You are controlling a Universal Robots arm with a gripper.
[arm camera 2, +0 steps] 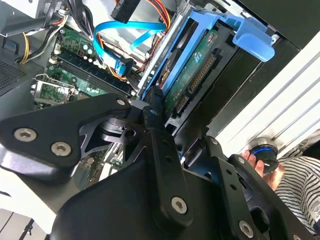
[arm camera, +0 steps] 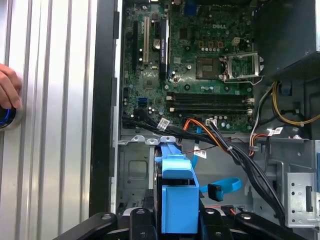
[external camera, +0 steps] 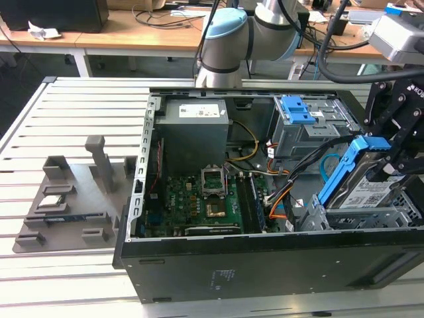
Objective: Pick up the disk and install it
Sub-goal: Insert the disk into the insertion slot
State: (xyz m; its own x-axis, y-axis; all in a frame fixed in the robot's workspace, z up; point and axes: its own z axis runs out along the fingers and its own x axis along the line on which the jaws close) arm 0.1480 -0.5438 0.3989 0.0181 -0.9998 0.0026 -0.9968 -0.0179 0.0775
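The disk is a silver drive with a white label in a bright blue bracket. It stands tilted on edge over the grey drive cage at the exterior view's right end of the open computer case. My black gripper is shut on the disk from the exterior view's right. In the second wrist view the disk's green circuit-board underside faces the camera, with a black finger against its edge. In the first wrist view the blue bracket sits between the two fingers.
A grey metal bay with a blue latch stands behind the cage. Orange and blue cables run beside the disk. The motherboard lies in the case's left half in the exterior view. A grey fixture block sits on the slatted table. A person's hand rests on a blue-ringed button.
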